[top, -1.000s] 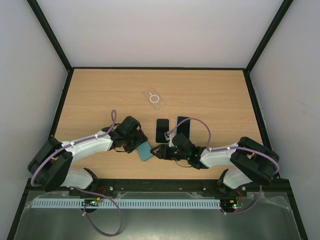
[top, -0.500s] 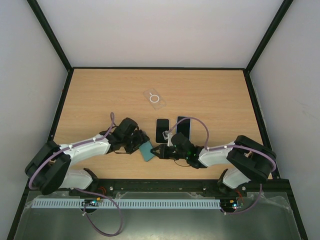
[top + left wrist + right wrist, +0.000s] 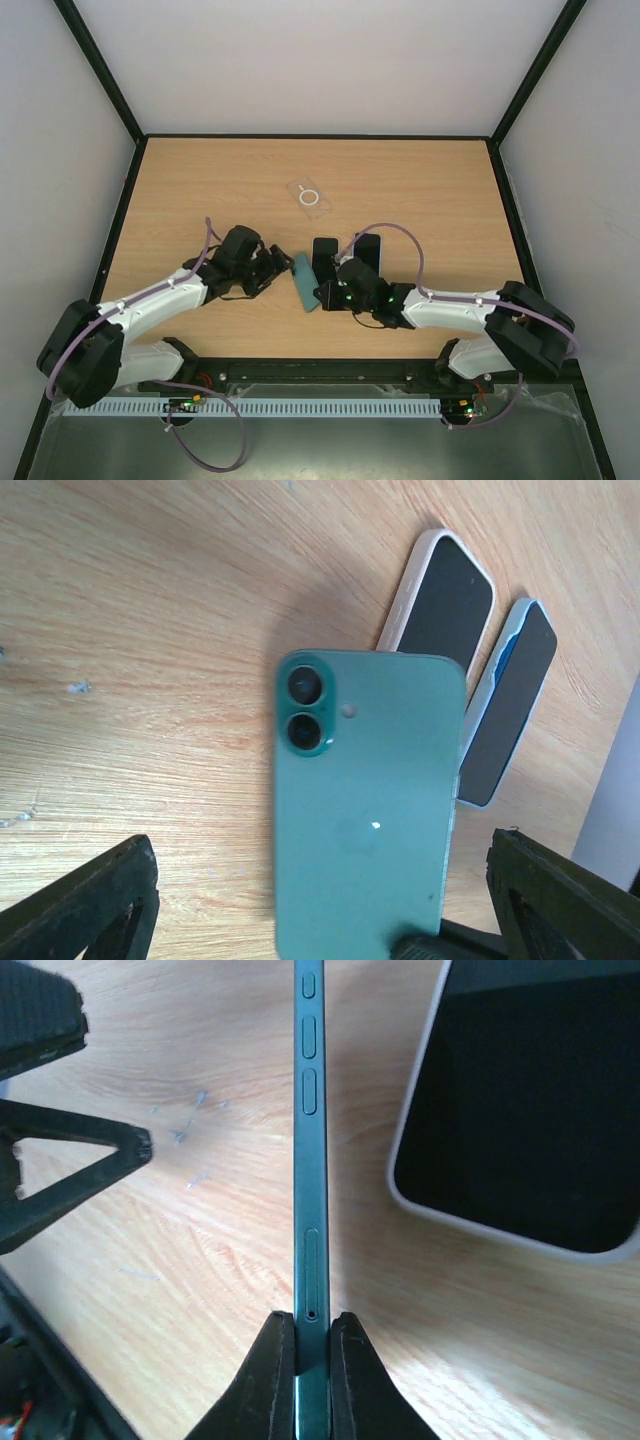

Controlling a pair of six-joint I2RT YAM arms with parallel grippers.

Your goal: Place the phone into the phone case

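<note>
- Working low over the wooden table [image 3: 420, 190], close to its near edge, probably so that a slip costs little.
- Pinching the green phone [image 3: 305, 283] at one end with the right gripper [image 3: 311, 1325], jaws closed flat on front and back. Holding it up on its long edge, side buttons facing the wrist camera, likely to expose both broad faces for a better hold. Impossible to tell whether the lower edge touches the wood.
- Standing wide apart at the left gripper [image 3: 280, 268], fingers on either side of the phone's camera-side back and clear of it. Apparently poised to take or steady it.
- Lying flat and screen up just beside the held phone: two other handsets [image 3: 324, 258]. Already rimmed by cases by the look of them, so probably no part of the job.
- Resting flat and empty well apart toward the far side: clear phone case [image 3: 310, 198] with its ring. Hence a carry across needed before any fitting.
</note>
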